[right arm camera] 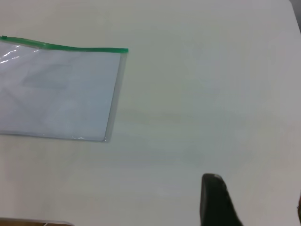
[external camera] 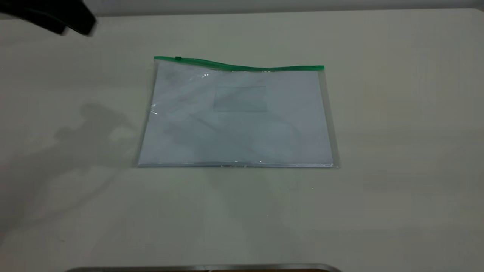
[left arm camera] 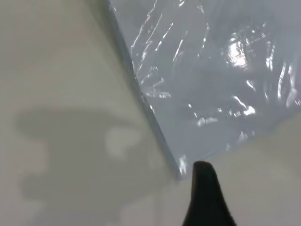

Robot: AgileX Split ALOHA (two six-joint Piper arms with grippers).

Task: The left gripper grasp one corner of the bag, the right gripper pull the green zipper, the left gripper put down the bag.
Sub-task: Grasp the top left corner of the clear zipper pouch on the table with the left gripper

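Note:
The bag (external camera: pixel 238 121), a clear pouch with white paper inside, lies flat in the middle of the table. The green zipper (external camera: pixel 242 67) runs along its far edge, with the slider (external camera: pixel 177 58) near the left end. My left arm (external camera: pixel 56 17) hangs high at the far left, away from the bag. In the left wrist view the left gripper (left arm camera: pixel 254 172) is open, one finger (left arm camera: pixel 204 197) next to a plain clear corner (left arm camera: pixel 181 165). My right gripper (right arm camera: pixel 256 188) is open over bare table, well off the bag's green right corner (right arm camera: pixel 123 50).
The pale table (external camera: pixel 397 151) spreads wide on all sides of the bag. Its far edge (external camera: pixel 264 11) meets a wall. A metal-rimmed object (external camera: pixel 204 268) sits at the near edge. The arm's shadow (external camera: pixel 87 128) falls left of the bag.

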